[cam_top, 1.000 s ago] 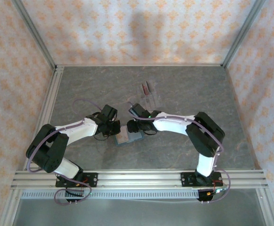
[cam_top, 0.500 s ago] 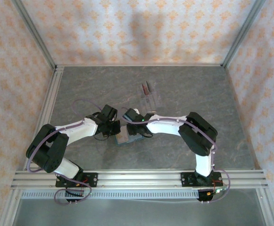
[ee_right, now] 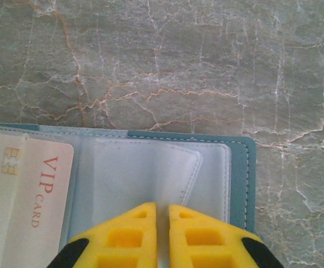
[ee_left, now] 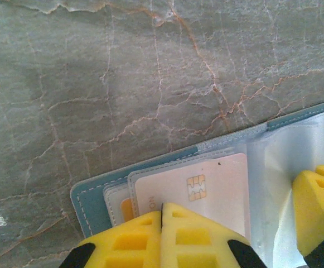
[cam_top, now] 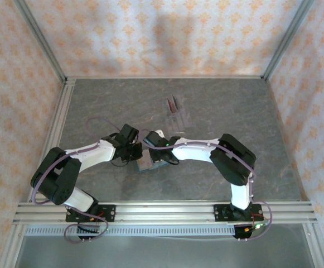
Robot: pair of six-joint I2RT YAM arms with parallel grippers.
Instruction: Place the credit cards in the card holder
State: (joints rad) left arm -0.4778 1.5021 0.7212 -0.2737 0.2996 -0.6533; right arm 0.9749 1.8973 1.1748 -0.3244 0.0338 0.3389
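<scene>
Grey veined stone covers the table (cam_top: pixel 251 111), with orange-patterned paper on the walls around it. A little below and left of the middle of the overhead frame I see the card holder (cam_top: pixel 150 164) lying open and flat, and both arms bend in over it from either side. Above it, toward the upper centre, a clear rack (cam_top: pixel 176 117) stands well apart with a dark card (cam_top: pixel 174 104) upright in it.

On my left wrist feed the left gripper (ee_left: pixel 162 211) sits at the bottom edge. Its yellow pads are pressed together with only a seam between them. They sit right over a pale chip card (ee_left: pixel 206 184) tucked into a pocket of the holder, and a sliver of orange card (ee_left: pixel 126 210) peeks out at lower left. I cannot tell whether the pads pinch anything.

On the right wrist feed the right gripper (ee_right: pixel 162 211) is drawn almost together, leaving a thin slit, above a clear pocket. A VIP card (ee_right: pixel 42 192) lies at lower left.
</scene>
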